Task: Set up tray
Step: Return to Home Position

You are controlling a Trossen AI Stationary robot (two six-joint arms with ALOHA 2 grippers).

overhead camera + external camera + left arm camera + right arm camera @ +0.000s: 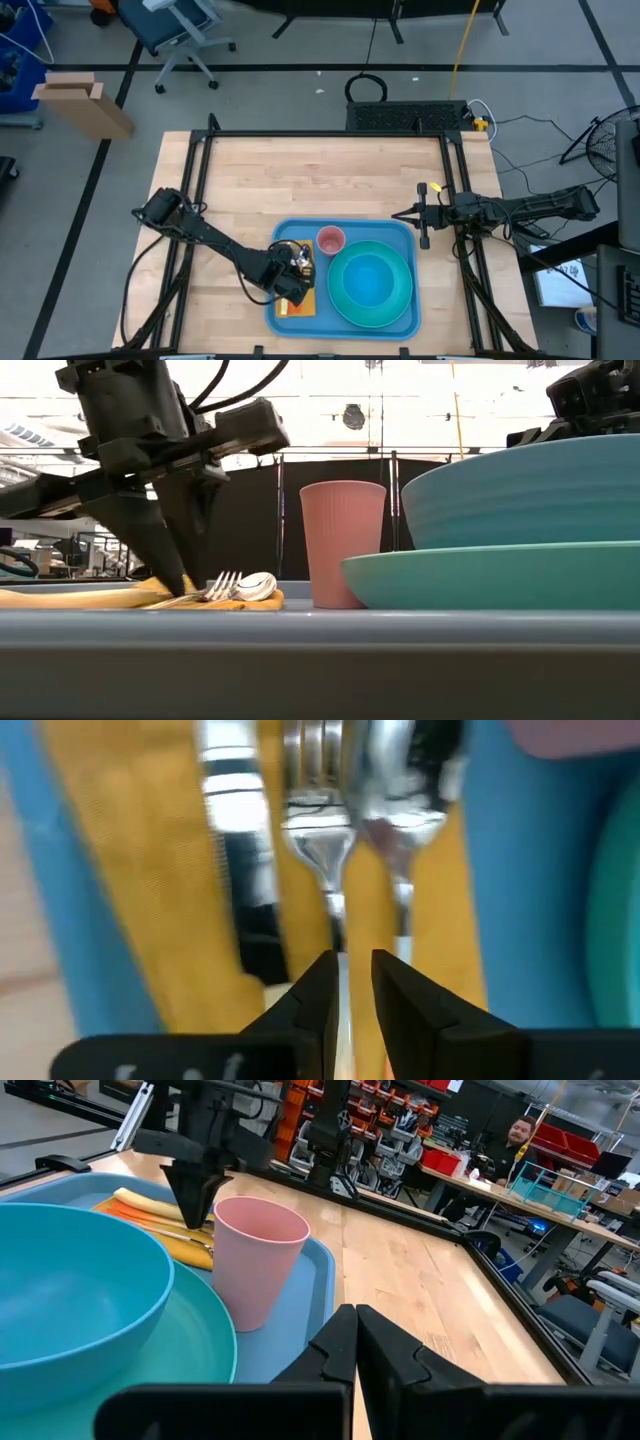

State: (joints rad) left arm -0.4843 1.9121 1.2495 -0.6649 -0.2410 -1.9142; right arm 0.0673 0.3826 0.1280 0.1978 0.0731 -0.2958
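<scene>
Pale wood-plank table (pixel 320 170), black frame rails along its sides. The tray (pixel 398 234), smooth blue plastic with rounded corners and a low rim, lay flat near the table edge at the bottom of the high view. Its long axis ran left to right.

Left gripper (pixel 352 985) stood tip-down over the tray's left end. Its fingers (pixel 310 1005) were parted by a narrow gap, a little wider than the fork handle running into it. They were not clamped on the handle.

Under them lay a yellow woven napkin (pixel 150 870). Three shiny metal pieces lay on it side by side and parallel: knife (pixel 235 850), fork (pixel 315 830), spoon (pixel 405 810).

Next came a pink ribbed cup (pixel 342 540), upright on the tray. A round turquoise plate (pixel 500 575) sat beside it and carried a deeper blue bowl (pixel 530 495).

Right gripper (pixel 356 1342) hung off the tray's right end, over bare wood. Its fingers were pressed together and held nothing.
</scene>
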